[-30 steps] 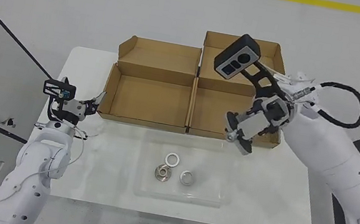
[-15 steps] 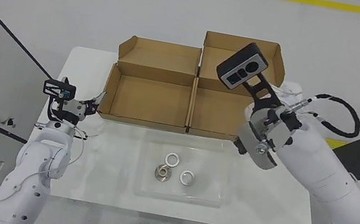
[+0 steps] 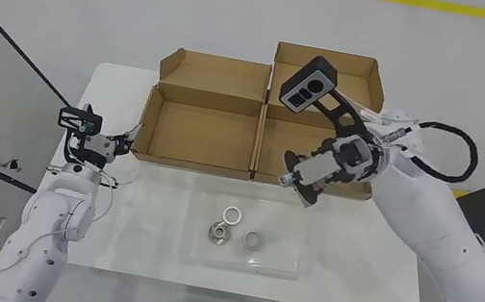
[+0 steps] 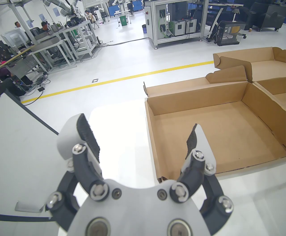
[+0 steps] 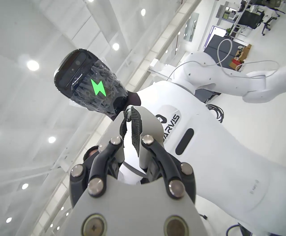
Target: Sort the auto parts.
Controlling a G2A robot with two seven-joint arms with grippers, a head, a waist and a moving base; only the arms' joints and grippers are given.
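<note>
**Over the table's far right, a small part pinched tight**

Right gripper (image 3: 300,183) up above the near wall of the right cardboard box (image 3: 272,148), tipped toward the ceiling. Fingers (image 5: 136,125) squeezed almost together on a small coiled metal part (image 5: 127,115) at their very tips. Across at the left edge of the table (image 3: 110,235), left gripper (image 4: 139,124) spread wide, nothing between its pads, just beside the near left corner of the left cardboard box (image 3: 201,136). Both boxes side by side along the far edge. Down toward the near edge, about the middle, a clear tray (image 3: 285,268) carrying three metal parts: first ring (image 3: 234,215) toward the boxes, second ring (image 3: 219,234) and third ring (image 3: 252,241) toward the near edge.
</note>
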